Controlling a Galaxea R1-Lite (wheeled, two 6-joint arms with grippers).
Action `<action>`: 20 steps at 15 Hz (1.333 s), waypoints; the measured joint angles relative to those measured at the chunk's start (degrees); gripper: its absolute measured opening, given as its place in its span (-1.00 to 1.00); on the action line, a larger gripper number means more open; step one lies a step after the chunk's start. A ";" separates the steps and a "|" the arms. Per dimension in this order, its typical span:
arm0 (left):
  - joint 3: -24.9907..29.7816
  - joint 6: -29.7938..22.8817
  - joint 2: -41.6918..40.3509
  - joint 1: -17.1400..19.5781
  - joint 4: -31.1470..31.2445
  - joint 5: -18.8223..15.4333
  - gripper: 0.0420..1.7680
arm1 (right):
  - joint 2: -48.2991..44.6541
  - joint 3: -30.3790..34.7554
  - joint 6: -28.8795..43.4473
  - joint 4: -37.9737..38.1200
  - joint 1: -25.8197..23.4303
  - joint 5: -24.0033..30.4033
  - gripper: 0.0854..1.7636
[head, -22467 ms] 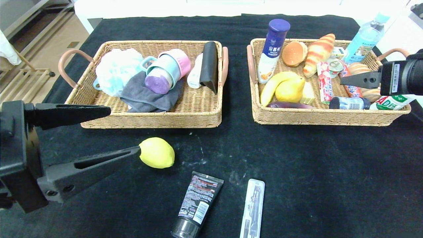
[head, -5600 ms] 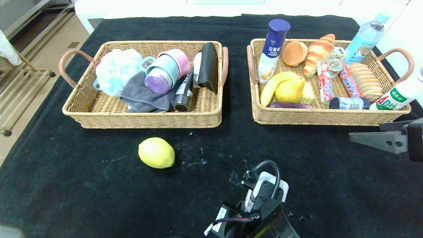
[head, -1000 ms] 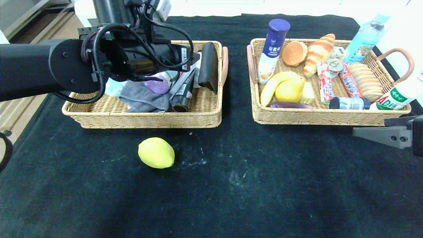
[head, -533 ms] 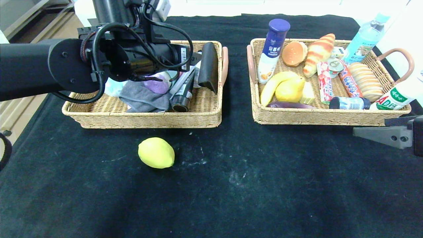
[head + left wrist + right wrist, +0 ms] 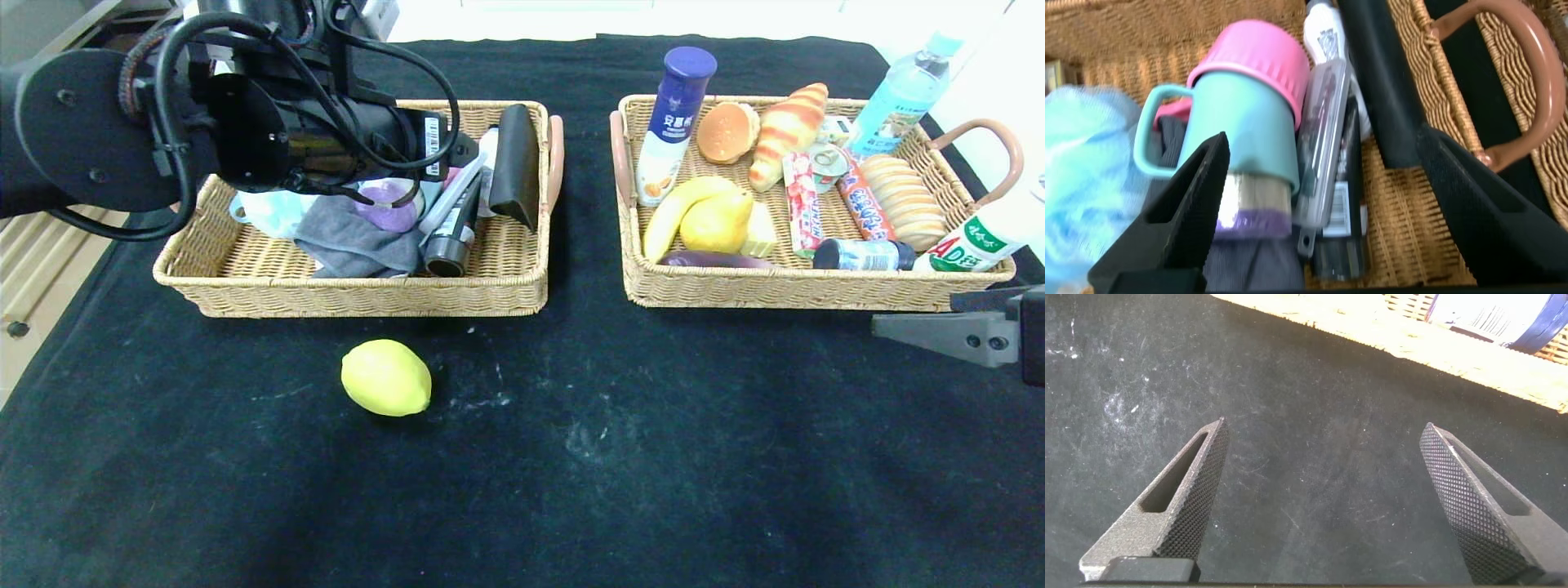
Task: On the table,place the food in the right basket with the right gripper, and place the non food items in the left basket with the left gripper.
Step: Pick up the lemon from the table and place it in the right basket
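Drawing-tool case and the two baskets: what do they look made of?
Drawing-tool case: looks like clear hard plastic, glossy; the tools inside show through it. It lies in the left basket on the black tube.

Left basket and right basket: woven tan wicker or rattan, matte, weave ribs visible; possibly an imitation. Their loop handles look smooth and pinkish-brown, material unclear.

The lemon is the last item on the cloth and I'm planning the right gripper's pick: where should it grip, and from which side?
Probably from above, across the lemon's short middle: it lies on its side, long axis left-right, with open cloth all around.
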 joint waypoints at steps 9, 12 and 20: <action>0.99 -11.68 -8.98 -3.90 20.25 6.12 0.92 | 0.07 0.00 0.00 0.00 0.00 0.00 0.94; 0.63 -16.35 -10.47 -5.07 28.05 7.42 0.92 | 0.07 0.00 -0.01 0.00 0.00 0.02 0.94; 0.68 -29.54 -11.15 -5.53 44.01 6.44 0.93 | 0.07 0.00 0.02 0.10 0.04 0.02 0.94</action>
